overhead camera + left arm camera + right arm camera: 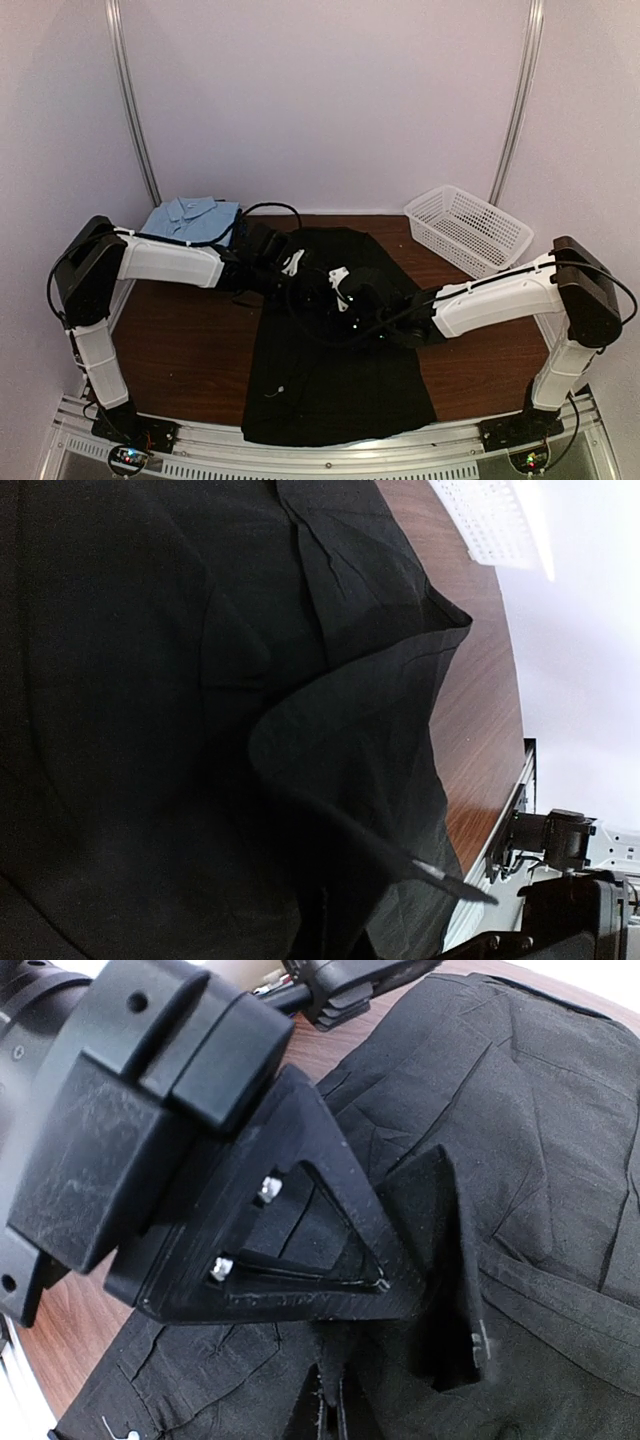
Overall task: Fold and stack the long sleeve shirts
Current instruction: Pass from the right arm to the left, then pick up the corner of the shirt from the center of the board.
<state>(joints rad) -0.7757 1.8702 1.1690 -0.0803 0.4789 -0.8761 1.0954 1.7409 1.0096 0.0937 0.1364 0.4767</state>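
A large black long sleeve shirt (340, 390) lies spread down the middle of the table, its hem at the front edge. Both grippers meet over its upper middle. My left gripper (303, 274) is buried in black cloth (150, 680) in the left wrist view; a fold hangs from it and it looks shut on the shirt. My right gripper (330, 1405) is shut on a pinch of the same shirt (540, 1110), just under the left gripper's triangular finger (330, 1210). The right gripper (337, 294) also shows in the top view. A folded light blue collared shirt (190, 220) lies at the back left.
A white mesh basket (465, 230) stands at the back right and also shows in the left wrist view (495, 520). Brown table (190, 350) shows bare on both sides of the black shirt. The metal rail (330, 462) runs along the front edge.
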